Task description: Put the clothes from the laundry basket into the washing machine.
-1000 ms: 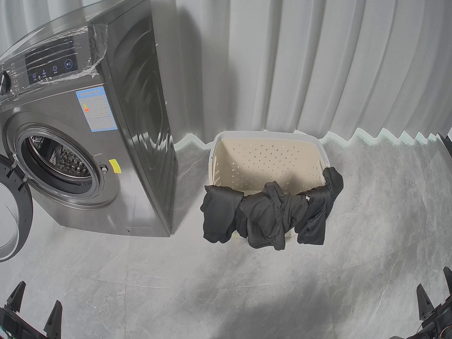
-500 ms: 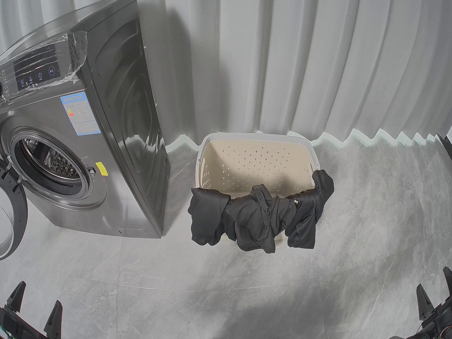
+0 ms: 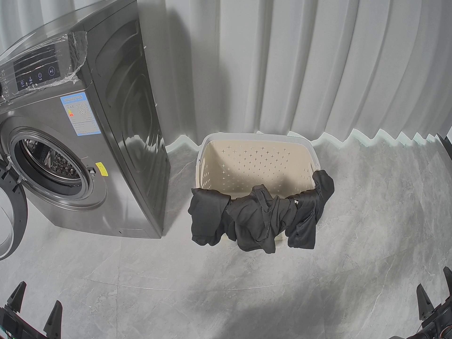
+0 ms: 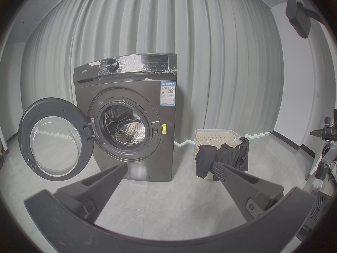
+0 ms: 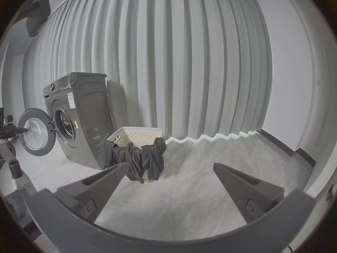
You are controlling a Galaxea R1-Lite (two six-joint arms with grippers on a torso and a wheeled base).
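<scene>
Dark clothes (image 3: 261, 215), draped over the near rim of the laundry basket (image 3: 256, 135), look soft, light and floppy, best pinched at the bunched middle fold, while left gripper (image 3: 39, 294) and right gripper (image 3: 433, 279) hang spread, empty, well apart from them.

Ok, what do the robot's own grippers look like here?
The left gripper and right gripper match: dark grey, matte, each with two wedge-shaped fingers tapering to pointed tips, textured on the inner face, a round fastener near each base, on a broad curved dark mount.
</scene>
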